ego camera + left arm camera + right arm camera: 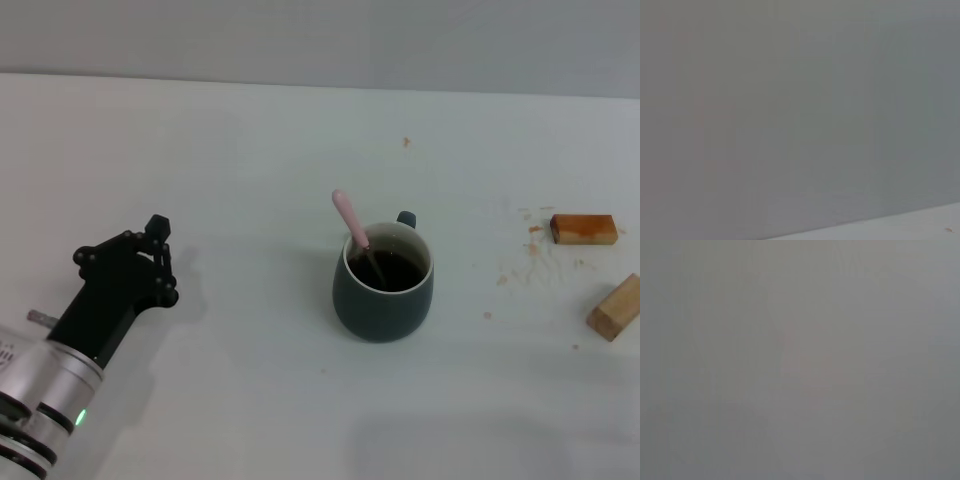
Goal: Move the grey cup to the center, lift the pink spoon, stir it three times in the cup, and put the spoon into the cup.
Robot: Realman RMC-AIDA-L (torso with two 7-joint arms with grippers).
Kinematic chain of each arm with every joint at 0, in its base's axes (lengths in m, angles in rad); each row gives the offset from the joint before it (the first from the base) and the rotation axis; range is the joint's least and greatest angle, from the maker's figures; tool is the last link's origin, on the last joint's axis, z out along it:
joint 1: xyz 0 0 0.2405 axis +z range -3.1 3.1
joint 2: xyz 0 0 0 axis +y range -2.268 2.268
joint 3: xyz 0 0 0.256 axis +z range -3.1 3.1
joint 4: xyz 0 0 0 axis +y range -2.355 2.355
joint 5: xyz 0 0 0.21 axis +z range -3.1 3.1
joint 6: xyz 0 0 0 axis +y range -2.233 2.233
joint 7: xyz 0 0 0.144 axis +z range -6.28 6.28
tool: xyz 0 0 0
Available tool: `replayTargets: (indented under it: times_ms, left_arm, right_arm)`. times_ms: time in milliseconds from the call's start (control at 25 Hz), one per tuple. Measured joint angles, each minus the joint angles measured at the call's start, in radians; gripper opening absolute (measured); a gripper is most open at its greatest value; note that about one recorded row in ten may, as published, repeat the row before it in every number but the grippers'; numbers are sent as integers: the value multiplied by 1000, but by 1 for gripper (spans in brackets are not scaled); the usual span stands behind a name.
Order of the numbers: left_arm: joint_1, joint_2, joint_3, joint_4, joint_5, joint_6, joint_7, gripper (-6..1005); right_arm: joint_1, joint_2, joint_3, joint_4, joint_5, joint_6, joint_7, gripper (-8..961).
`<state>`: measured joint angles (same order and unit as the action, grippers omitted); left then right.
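Pink spoon (349, 222) rests in your grey cup (383, 292), mid-bench.
Left hand (160, 256) sits apart near the left edge, shut and empty; bumping the cup spills coffee.

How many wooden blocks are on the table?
2. One wooden block lies flat at the table's right side, right of the grey cup. The other block lies nearer the robot, cut by the picture's edge; more may lie beyond.

Left arm (45, 385): silver ribbed cylindrical wrist, small green indicator light, matte black angular housing ending in black left gripper (158, 255) with linkage fingers.
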<state>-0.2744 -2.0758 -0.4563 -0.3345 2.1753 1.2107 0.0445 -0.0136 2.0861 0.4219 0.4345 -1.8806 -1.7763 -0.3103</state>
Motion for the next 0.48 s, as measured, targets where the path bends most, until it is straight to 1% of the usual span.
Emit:
replayTargets:
  times_ms: [240, 480]
  left_arm:
    - [16, 0, -40, 0, 0, 38, -1, -2]
    - [18, 3, -58, 5, 0, 40, -10, -2]
  right_arm:
    - [0, 0, 0, 0, 0, 1, 0, 795]
    - [2, 1, 0, -4, 0, 1, 1, 795]
